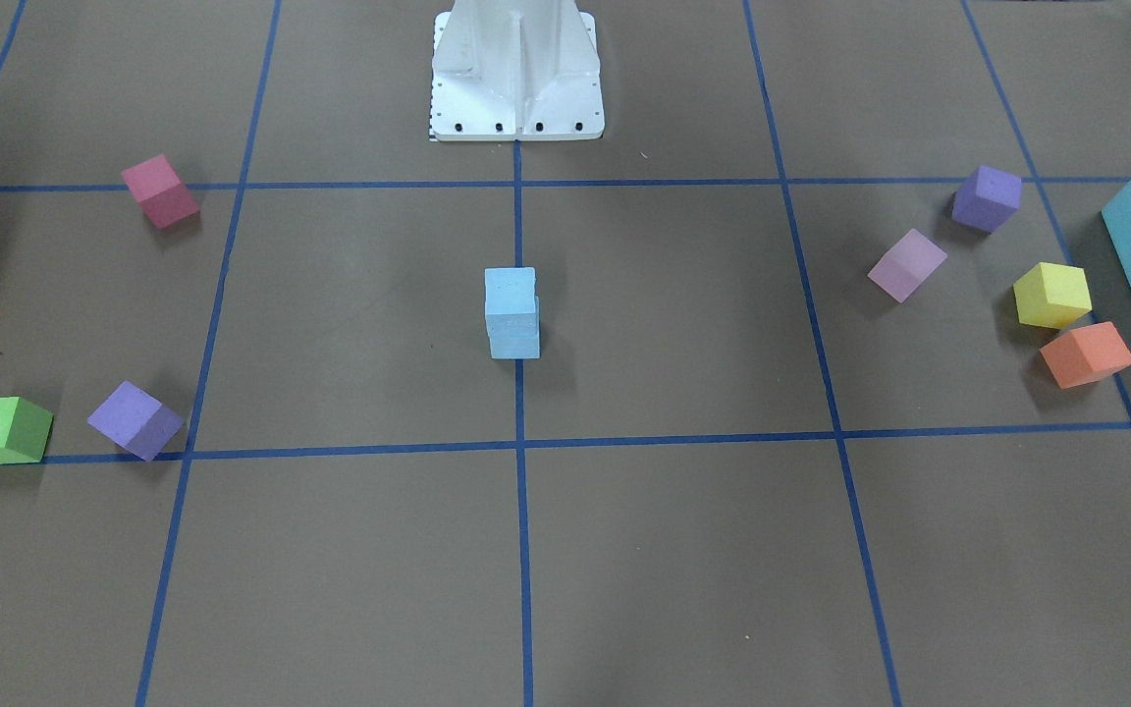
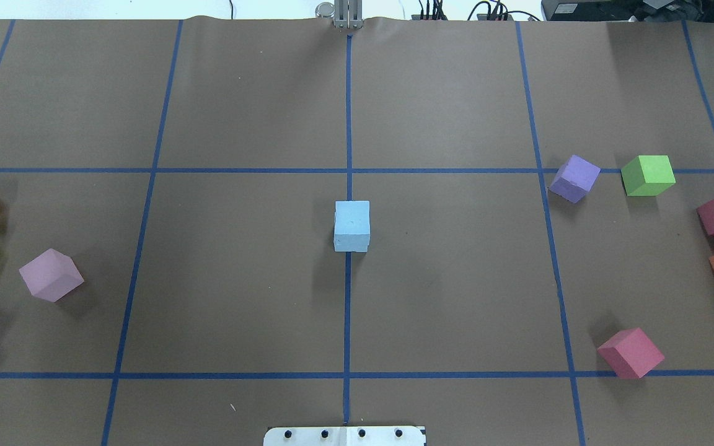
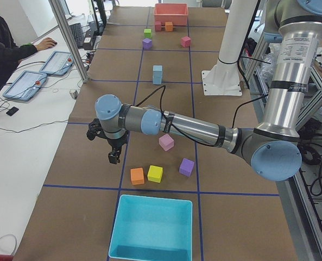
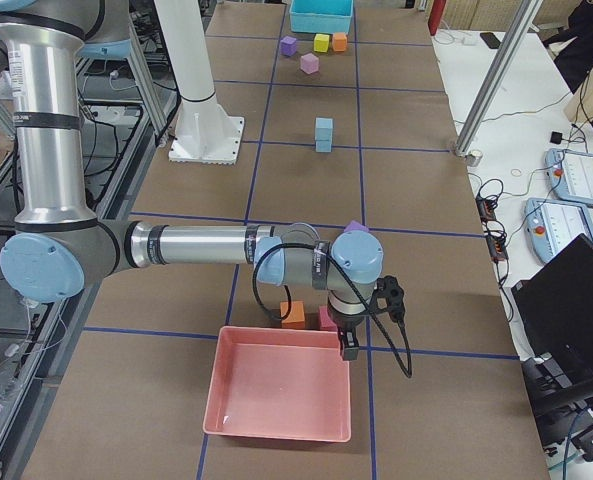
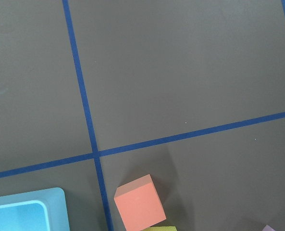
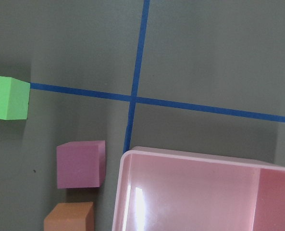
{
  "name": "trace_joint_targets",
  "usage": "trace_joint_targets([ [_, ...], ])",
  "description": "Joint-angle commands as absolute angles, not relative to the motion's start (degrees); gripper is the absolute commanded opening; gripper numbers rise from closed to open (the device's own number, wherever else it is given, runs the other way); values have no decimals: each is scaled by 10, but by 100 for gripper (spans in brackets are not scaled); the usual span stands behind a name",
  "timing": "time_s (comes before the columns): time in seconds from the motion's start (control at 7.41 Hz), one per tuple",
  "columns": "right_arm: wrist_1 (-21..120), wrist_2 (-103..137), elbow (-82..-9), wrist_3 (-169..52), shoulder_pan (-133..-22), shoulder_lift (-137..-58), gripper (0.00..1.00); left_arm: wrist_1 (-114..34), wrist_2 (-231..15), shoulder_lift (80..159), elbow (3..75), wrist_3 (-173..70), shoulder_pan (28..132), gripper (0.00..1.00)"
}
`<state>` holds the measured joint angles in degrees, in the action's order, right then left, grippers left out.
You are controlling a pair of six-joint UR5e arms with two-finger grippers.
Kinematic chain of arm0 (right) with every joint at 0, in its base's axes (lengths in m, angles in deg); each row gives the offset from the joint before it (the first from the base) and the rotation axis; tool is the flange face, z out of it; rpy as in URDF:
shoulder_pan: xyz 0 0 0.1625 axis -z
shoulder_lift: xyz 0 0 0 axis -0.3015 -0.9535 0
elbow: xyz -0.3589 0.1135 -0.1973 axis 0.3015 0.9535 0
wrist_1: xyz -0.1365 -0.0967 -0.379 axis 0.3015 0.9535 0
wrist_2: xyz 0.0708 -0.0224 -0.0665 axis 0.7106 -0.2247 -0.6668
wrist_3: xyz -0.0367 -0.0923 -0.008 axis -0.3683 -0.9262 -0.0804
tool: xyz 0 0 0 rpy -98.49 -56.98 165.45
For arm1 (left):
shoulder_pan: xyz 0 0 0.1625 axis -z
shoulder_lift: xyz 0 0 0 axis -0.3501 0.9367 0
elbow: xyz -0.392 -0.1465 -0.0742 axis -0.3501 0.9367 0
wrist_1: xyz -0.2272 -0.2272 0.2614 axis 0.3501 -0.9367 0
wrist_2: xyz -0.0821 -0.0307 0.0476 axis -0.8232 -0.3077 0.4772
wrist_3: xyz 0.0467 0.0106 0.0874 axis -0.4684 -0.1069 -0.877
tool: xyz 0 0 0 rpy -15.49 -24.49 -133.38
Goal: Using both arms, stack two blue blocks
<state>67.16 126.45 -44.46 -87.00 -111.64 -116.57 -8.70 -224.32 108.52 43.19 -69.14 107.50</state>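
Observation:
The two blue blocks (image 1: 511, 312) stand stacked one on the other at the table's middle, on the centre tape line; the stack also shows in the overhead view (image 2: 352, 225), the left view (image 3: 157, 74) and the right view (image 4: 323, 134). No gripper is near them. My left gripper (image 3: 113, 157) hangs over the table's left end near the orange cube (image 3: 137, 175). My right gripper (image 4: 348, 350) hangs over the rim of the pink bin (image 4: 281, 395). Both show only in the side views, so I cannot tell whether they are open or shut.
A turquoise bin (image 3: 152, 228) stands at the left end and a pink bin (image 6: 195, 192) at the right end. Orange (image 5: 139, 203), yellow (image 1: 1051, 295), purple (image 1: 986, 197), pink (image 1: 906, 264), green (image 2: 647, 175) and magenta (image 2: 630, 352) cubes lie scattered at both sides. An operator (image 3: 3, 49) sits across the table.

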Motion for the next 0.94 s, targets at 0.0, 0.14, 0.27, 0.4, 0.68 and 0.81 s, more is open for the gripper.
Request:
trace_joint_targets([
  [0.0,668,1263,-443,-870,-1116,-1165,100,-83,-2243,1080,431,-696,1084,98],
  [0.14,669,1261,-443,-869,-1116,-1164,100,-81,-2243,1080,431,-696,1084,98],
  [0.27,669,1262,-443,-868,-1116,-1163,100,-81,-2243,1080,425,-696,1085,98],
  [0.4,670,1262,-443,-868,-1116,-1163,100,-82,-2243,1080,418,-696,1087,98],
  [0.68,670,1261,-445,-868,-1115,-1162,100,-82,-2243,1080,411,-696,1088,98],
  [0.81,671,1261,-445,-868,-1115,-1162,100,-81,-2243,1080,402,-707,1094,98],
])
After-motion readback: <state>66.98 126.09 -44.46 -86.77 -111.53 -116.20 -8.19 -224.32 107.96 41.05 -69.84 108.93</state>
